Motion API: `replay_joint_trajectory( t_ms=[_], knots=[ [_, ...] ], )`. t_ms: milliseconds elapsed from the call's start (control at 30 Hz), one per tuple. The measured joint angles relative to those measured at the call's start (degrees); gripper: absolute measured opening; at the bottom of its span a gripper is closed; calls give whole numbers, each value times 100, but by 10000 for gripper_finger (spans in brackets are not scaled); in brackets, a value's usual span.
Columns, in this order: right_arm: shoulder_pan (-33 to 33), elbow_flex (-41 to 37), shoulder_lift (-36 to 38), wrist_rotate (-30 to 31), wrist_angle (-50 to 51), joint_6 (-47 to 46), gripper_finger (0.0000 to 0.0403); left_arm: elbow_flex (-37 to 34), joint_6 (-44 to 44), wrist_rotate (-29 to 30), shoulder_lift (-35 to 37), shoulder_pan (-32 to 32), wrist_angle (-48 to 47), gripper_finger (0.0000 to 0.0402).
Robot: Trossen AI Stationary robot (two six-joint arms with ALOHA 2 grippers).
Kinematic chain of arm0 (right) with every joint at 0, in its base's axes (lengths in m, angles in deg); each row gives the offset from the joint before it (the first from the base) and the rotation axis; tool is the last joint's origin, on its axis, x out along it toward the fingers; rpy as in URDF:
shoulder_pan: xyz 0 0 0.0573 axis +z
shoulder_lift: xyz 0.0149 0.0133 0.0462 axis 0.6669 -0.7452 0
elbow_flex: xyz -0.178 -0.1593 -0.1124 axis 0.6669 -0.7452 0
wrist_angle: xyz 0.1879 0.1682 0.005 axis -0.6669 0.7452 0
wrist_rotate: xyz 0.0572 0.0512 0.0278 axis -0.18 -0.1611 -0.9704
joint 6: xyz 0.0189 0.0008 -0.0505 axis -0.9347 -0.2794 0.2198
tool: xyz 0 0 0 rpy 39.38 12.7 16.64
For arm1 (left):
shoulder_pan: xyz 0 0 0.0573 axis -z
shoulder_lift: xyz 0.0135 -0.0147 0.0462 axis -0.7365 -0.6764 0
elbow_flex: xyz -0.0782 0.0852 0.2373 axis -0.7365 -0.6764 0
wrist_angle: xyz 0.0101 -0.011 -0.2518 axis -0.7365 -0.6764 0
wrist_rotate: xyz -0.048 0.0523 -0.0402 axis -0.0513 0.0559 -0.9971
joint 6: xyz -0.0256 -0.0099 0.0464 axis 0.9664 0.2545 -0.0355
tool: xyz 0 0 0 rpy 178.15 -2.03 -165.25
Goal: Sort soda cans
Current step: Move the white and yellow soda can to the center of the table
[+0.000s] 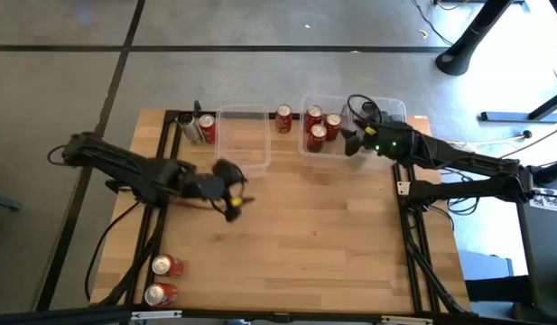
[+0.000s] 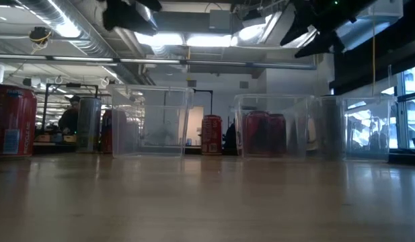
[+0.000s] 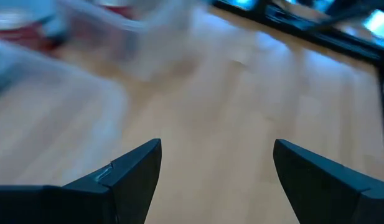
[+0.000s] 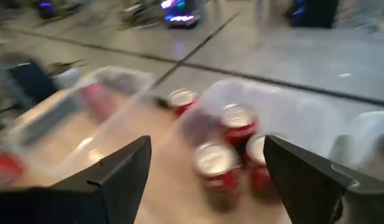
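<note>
Between picks: your right gripper [image 1: 352,143] hangs over the right bin [image 1: 397,108], left gripper [image 1: 231,203] mid-desk, both jaws open, empty. Next: fetch loose red can [image 1: 283,119].

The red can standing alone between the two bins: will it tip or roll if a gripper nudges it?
The red can stands upright on the bare wooden table, so a high nudge would probably tip it. Being cylindrical, it would then likely roll. Its smooth body may slip in a loose grip.

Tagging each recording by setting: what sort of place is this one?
Probably a robotics lab or workshop: a wooden table on a polished concrete floor, exposed ceiling ducts and strip lights, with a tripod base nearby.
</note>
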Motion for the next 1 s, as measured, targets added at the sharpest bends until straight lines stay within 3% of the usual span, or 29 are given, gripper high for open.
replay_joint_trajectory(
  t_ms=[133, 300, 400, 667, 1000],
  knots=[
    [274, -184, -117, -782, -523, -112, 308, 411, 294, 79, 435, -647, -1321, 298],
    [831, -246, -306, -610, -809, 56, 308, 883, 665, 70, 473, -1739, -2980, 298],
    [1073, -250, -446, -503, -888, 193, 308, 1036, 658, 114, 401, -2549, -3520, 298],
    [1401, -250, -842, -372, -892, 328, 308, 1047, 323, 117, 237, -4287, -3825, 298],
    [1429, -247, -1215, -222, -905, 348, 308, 1047, -117, 348, -333, -5313, -3724, 298]
  ],
)
